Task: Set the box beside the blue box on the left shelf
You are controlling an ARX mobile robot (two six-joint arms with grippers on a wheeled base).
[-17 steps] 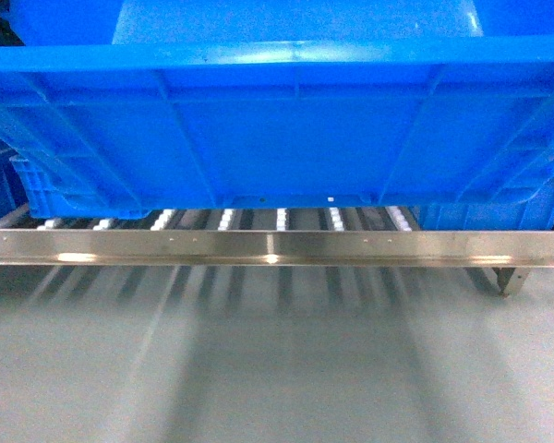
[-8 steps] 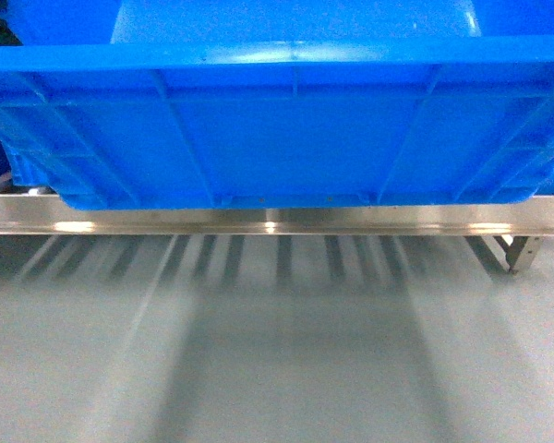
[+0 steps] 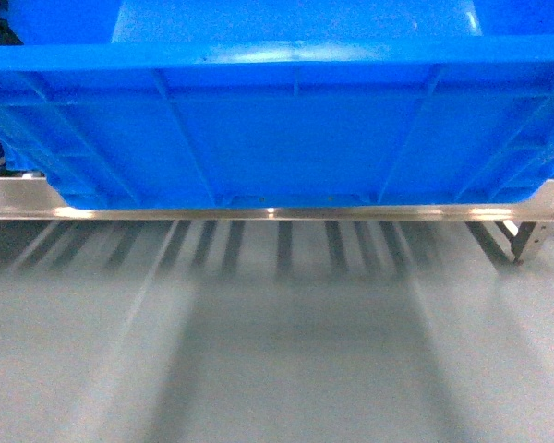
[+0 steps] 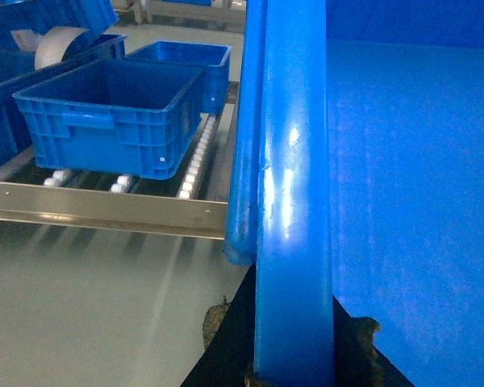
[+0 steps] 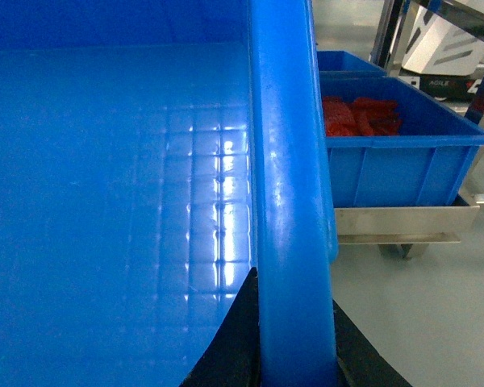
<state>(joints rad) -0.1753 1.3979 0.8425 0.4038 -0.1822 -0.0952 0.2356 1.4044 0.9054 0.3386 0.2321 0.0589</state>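
The box (image 3: 277, 120), a big bright blue open crate, fills the upper half of the head view. Its bottom edge sits level with the left shelf's steel front rail (image 3: 18, 198). My left gripper (image 4: 293, 290) is shut on the box's left rim (image 4: 294, 161), one dark finger on each side. My right gripper (image 5: 293, 290) is shut on the right rim (image 5: 286, 161) the same way. The blue box (image 4: 113, 113) stands on the shelf's white rollers (image 4: 198, 157), just left of the held crate and behind the rail (image 4: 105, 211).
A second blue crate (image 4: 185, 56) sits further back on the rollers. To the right, a blue crate holding red parts (image 5: 403, 153) rests behind a steel rail (image 5: 403, 219). Grey floor (image 3: 277, 351) lies in front of the shelf.
The shelf's rail has risen in the head view to meet the crate's bottom edge. The rollers and neighbouring crates seen under the crate a second ago are now hidden behind it.
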